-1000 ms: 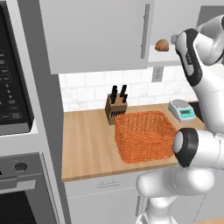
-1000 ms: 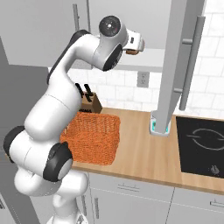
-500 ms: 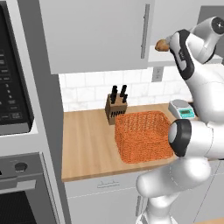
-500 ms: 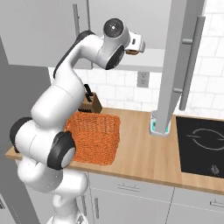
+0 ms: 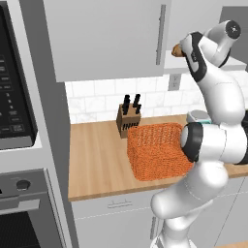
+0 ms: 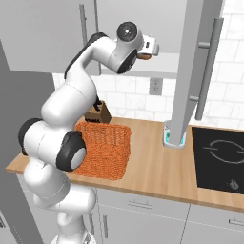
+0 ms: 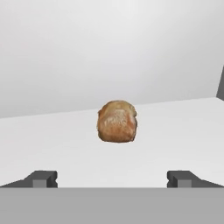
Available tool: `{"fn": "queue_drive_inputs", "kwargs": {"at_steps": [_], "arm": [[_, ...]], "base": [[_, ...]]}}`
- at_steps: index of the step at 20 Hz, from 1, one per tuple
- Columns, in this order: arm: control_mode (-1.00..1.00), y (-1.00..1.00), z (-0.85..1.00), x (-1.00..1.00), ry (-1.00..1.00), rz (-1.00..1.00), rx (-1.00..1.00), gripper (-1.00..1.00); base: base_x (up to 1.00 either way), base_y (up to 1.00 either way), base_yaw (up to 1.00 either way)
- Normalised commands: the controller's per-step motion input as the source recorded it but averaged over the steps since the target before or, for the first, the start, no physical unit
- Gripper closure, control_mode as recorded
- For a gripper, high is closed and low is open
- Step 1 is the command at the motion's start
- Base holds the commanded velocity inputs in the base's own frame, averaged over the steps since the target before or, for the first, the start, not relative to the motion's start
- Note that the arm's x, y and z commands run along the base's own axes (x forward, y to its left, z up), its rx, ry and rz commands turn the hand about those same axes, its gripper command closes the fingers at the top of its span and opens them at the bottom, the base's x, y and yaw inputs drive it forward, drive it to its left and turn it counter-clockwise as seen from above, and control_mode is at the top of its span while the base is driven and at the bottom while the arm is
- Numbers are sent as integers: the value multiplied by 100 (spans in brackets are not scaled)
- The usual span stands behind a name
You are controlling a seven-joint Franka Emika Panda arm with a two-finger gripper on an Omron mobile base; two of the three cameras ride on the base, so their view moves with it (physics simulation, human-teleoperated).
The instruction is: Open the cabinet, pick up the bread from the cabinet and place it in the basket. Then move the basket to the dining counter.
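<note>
The bread [image 7: 117, 121], a small golden-brown bun, lies on the white shelf [image 7: 179, 131] of the cabinet, whose narrow door [image 6: 190, 71] stands swung open. My gripper [image 7: 112, 179] is open and level with the bun, just short of it, with nothing between its fingertips. In the base views the hand [image 5: 190, 48] reaches into the cabinet beside the bread [image 5: 177, 50] [image 6: 143, 56]. The orange woven basket [image 5: 157, 150] [image 6: 102, 147] sits below on the wood worktop, holding nothing. The dining counter is out of view.
A knife block [image 5: 128, 118] stands behind the basket against the tiled wall. A small teal-topped device [image 5: 198, 116] sits right of the basket, a black cooktop [image 6: 219, 152] beyond it. The wider grey cabinet [image 5: 106, 38] hangs to the left, beside a microwave [image 5: 14, 97].
The arm has stretched further into the cabinet, bringing the hand closer to the bread. The gripper has stayed open; bread and basket have not moved.
</note>
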Motion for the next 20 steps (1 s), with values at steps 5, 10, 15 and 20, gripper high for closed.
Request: {"fn": "queue_drive_inputs", "kwargs": {"at_steps": [5, 10, 15, 20], "arm": [[-100, -11, 0, 19, 0, 2, 0, -100], [-100, 0, -3, 29, 2, 1, 0, -100], [-100, 0, -6, 27, 3, 0, 0, -100], [-100, 0, -8, 28, 2, 1, 0, -100]], "base": [[0, 0, 0], [0, 0, 0], [0, 0, 0], [0, 0, 0]]}}
